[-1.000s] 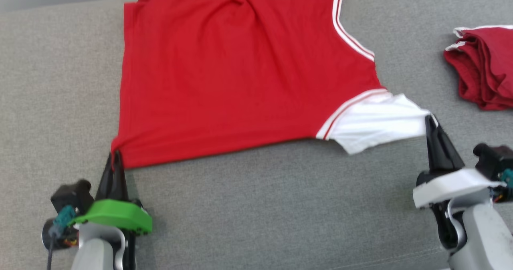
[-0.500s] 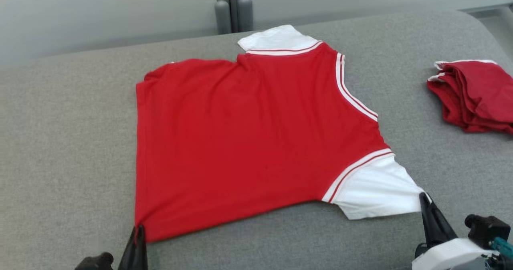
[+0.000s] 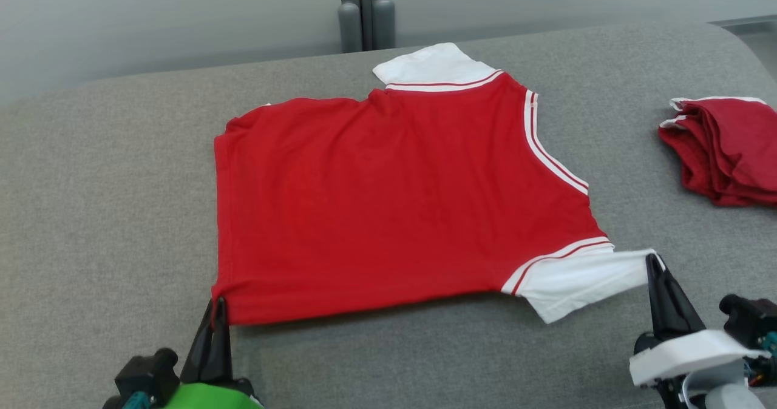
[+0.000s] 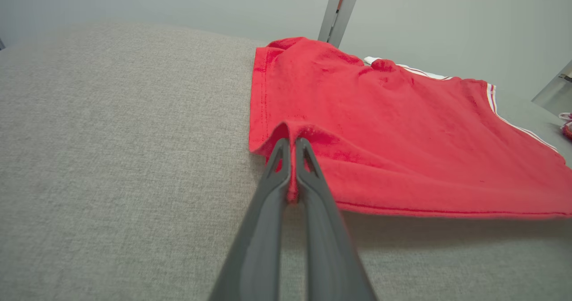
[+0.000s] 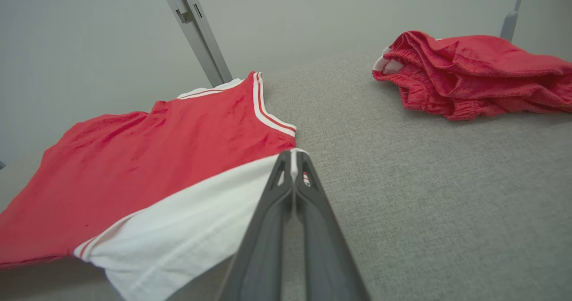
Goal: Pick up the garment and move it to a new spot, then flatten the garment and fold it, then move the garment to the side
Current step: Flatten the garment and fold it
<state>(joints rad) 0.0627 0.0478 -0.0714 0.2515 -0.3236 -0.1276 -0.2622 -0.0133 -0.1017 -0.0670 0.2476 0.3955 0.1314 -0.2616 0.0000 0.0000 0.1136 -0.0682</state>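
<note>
Left claw [image 3: 217, 304], head view: I hold it closed on the near hem corner of the red garment [image 3: 388, 202], which lies spread flat on the worktop [image 3: 91, 215]. Right claw [image 3: 653, 262]: closed on the tip of the white sleeve [image 3: 576, 278]. Folded red pile [image 3: 725, 154]: far right, well apart. Left wrist view: my fingers [image 4: 268, 211] pinch a raised fold of hem. Right wrist view: my fingers pinch the sleeve edge; pile lies beyond.
</note>
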